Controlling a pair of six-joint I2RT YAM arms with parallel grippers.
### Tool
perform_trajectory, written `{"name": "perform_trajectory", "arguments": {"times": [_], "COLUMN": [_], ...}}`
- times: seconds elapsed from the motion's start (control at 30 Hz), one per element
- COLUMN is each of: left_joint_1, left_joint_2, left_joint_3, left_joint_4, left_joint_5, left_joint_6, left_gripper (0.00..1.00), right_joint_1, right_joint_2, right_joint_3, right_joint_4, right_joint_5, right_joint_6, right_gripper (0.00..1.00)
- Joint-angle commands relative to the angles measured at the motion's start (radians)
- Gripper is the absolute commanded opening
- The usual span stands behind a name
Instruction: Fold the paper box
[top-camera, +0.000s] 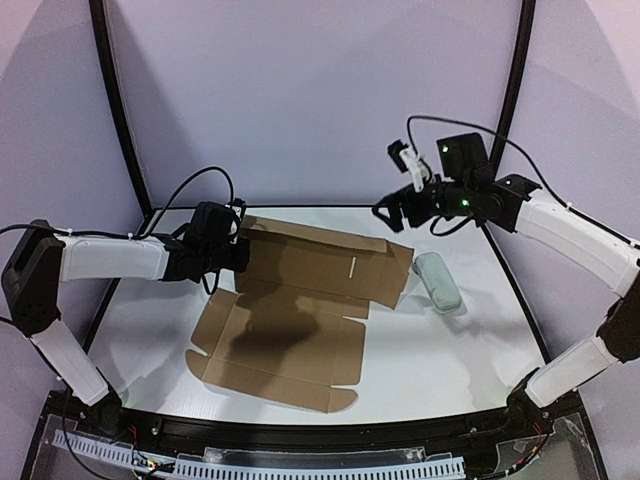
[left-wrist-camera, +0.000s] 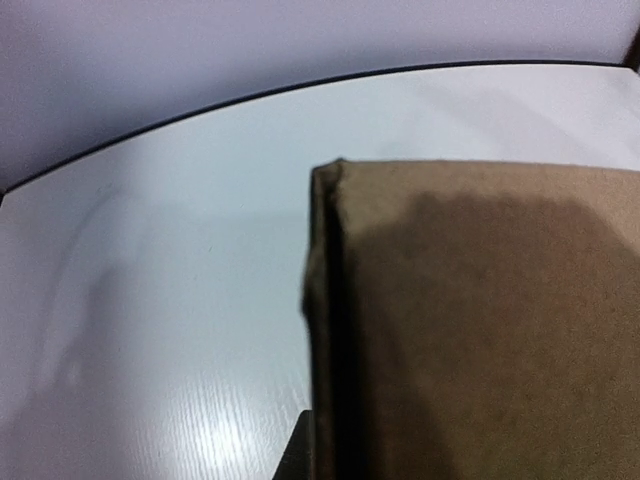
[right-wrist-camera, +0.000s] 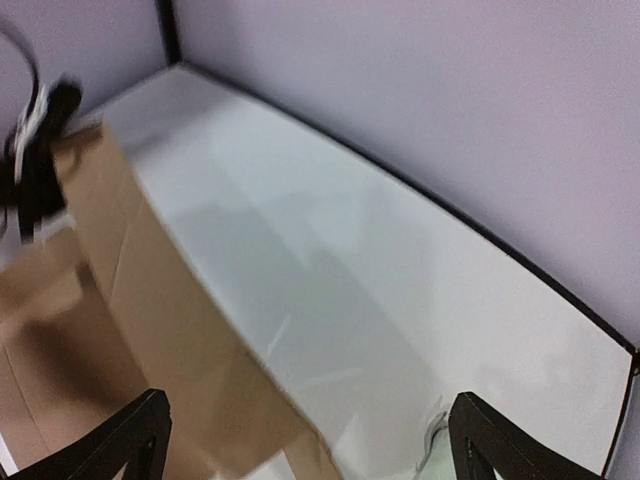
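Note:
The paper box (top-camera: 290, 330) is a brown cardboard mailer lying unfolded in the middle of the table. Its back panel (top-camera: 330, 262) stands tilted up. My left gripper (top-camera: 238, 252) is at the left end of that raised panel and looks shut on its edge. In the left wrist view the cardboard (left-wrist-camera: 480, 330) fills the right side, with one dark fingertip (left-wrist-camera: 298, 455) against its edge. My right gripper (top-camera: 392, 215) hangs in the air above the panel's right end, open and empty. In the right wrist view the gripper (right-wrist-camera: 312, 450) is spread wide over the panel (right-wrist-camera: 150, 310).
A small pale grey-green oblong case (top-camera: 438, 282) lies right of the box; its tip shows in the right wrist view (right-wrist-camera: 432, 440). The white table (top-camera: 470, 350) has a black rim, and purple walls close behind it.

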Motion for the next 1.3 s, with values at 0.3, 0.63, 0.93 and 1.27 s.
{"name": "perform_trajectory", "arguments": {"times": [0.3, 0.63, 0.93, 1.27], "left_joint_1": [-0.013, -0.049, -0.059, -0.064], "left_joint_2": [-0.069, -0.091, -0.07, -0.089], "left_joint_3": [0.149, 0.185, 0.232, 0.235], "left_joint_4": [-0.376, -0.458, -0.515, -0.499], "left_joint_5": [-0.187, -0.242, -0.271, -0.262], "left_joint_6": [-0.179, -0.201, -0.237, -0.267], "left_gripper": [0.01, 0.01, 0.01, 0.01], "right_joint_1": [0.2, 0.216, 0.22, 0.222], "right_joint_2": [0.056, 0.338, 0.373, 0.395], "right_joint_3": [0.015, 0.211, 0.221, 0.195], "right_joint_4": [-0.02, 0.005, 0.055, 0.116], "right_joint_5": [0.222, 0.426, 0.428, 0.406], "right_joint_6": [-0.536, -0.613, -0.56, -0.43], "right_gripper": [0.94, 0.79, 0.49, 0.29]}}
